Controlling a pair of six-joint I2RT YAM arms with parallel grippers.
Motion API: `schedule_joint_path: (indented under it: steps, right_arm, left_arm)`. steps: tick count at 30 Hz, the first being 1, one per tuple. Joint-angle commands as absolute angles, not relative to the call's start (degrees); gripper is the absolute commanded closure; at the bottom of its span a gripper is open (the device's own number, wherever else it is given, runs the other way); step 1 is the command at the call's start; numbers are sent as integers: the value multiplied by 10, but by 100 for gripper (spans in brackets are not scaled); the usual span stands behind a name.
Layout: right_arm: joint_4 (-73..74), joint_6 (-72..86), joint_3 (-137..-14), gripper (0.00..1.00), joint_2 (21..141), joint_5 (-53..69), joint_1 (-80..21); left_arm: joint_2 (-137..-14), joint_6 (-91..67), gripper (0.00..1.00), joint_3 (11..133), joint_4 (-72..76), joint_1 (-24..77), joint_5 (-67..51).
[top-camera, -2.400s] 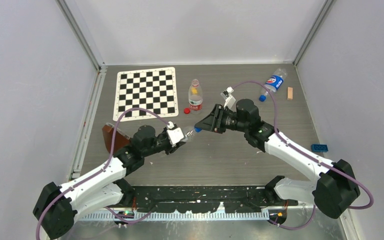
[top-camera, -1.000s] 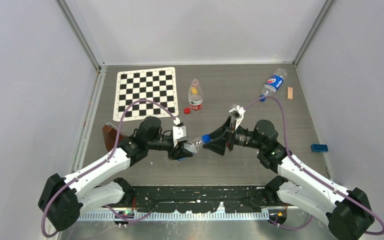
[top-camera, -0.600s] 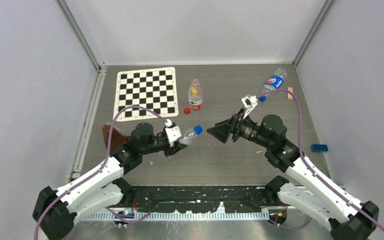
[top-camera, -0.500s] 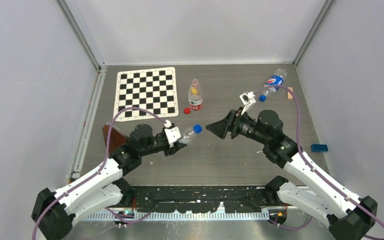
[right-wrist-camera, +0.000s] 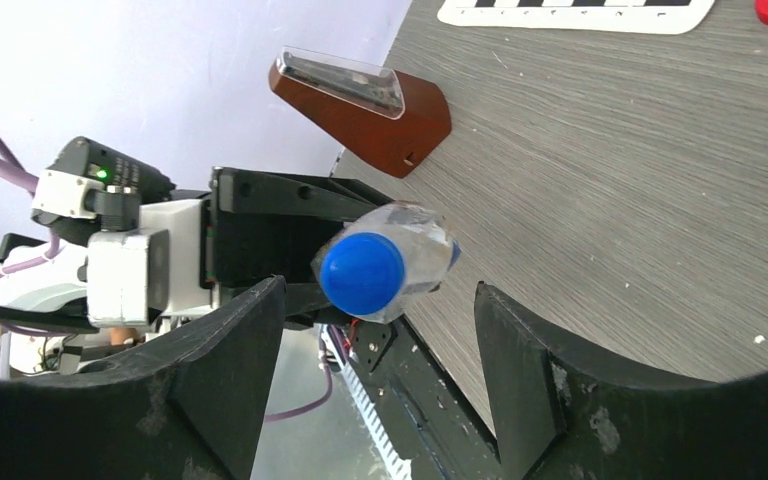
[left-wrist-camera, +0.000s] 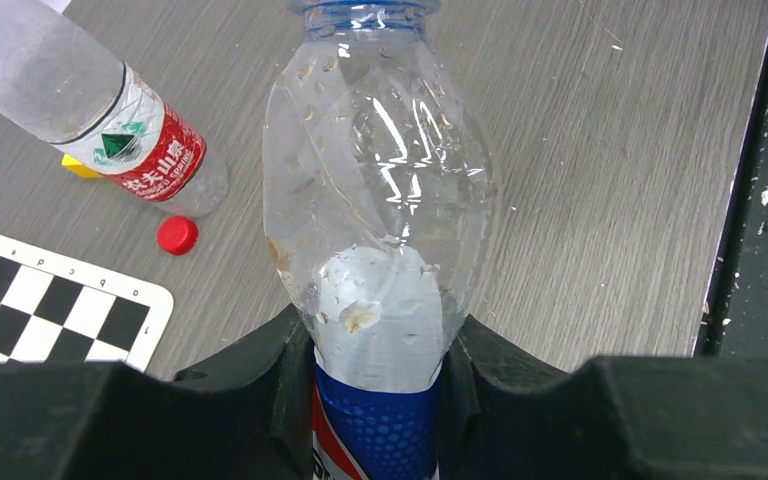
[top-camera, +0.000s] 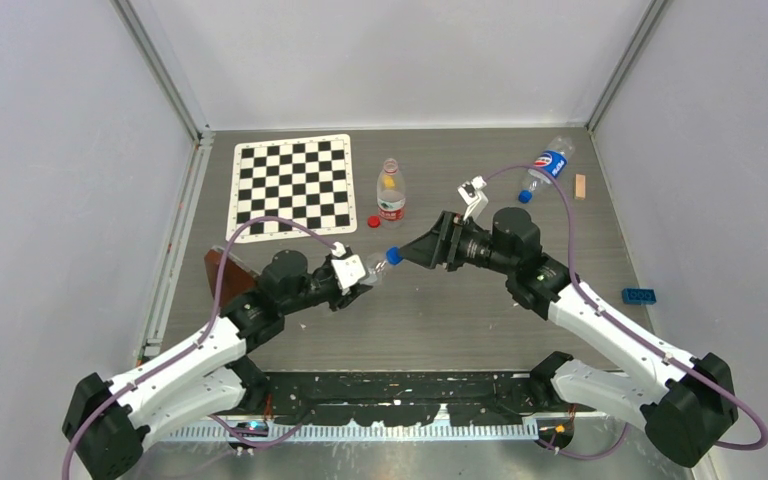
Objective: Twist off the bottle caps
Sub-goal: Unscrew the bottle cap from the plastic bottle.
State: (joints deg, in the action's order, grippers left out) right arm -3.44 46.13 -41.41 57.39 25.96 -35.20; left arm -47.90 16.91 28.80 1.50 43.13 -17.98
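The left fingers (left-wrist-camera: pixel 250 385) squeeze the clear plastic bottle with the blue label (left-wrist-camera: pixel 380 200) low on its body, up off the bench (left-wrist-camera: pixel 610 150). Its small round blue cap (right-wrist-camera: pixel 362 273) sits between the spread right fingers (right-wrist-camera: pixel 550 380), which I think are not touching it. The bottle looks light, thin and easy to crush. Hold the hard cap by its side.

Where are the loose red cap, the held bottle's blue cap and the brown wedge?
Small red plastic cap (left-wrist-camera: pixel 177 235): left wrist view, top face.
Round blue plastic cap (right-wrist-camera: pixel 362 273): right wrist view, top face.
Brown wedge-shaped block (right-wrist-camera: pixel 388 128): right wrist view, side face.
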Motion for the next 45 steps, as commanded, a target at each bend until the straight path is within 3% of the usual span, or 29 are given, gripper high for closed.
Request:
schedule_joint_path:
  steps: [1, 7, 13, 32, 37, 45]
  right_arm:
    - [-89, 479, -425, 25, 572, 270, -353]
    - [-93, 488, -434, 31, 600, 285, -353]
    - [-96, 487, -442, 48, 626, 306, -353]
    - [-144, 402, -400, 84, 606, 377, -354]
    - [-261, 344, -319, 86, 579, 413, -355]
    - [-264, 292, -298, 89, 573, 467, -360]
  left_arm:
    - [-490, 176, 97, 297, 40, 434, -178]
    - [-494, 178, 97, 297, 51, 436, -181]
    - [-499, 178, 97, 297, 57, 437, -182]
    - [-510, 160, 98, 297, 77, 438, -247]
    - [-520, 130, 99, 320, 49, 437, -304]
    - [-573, 130, 97, 382, -36, 436, -420]
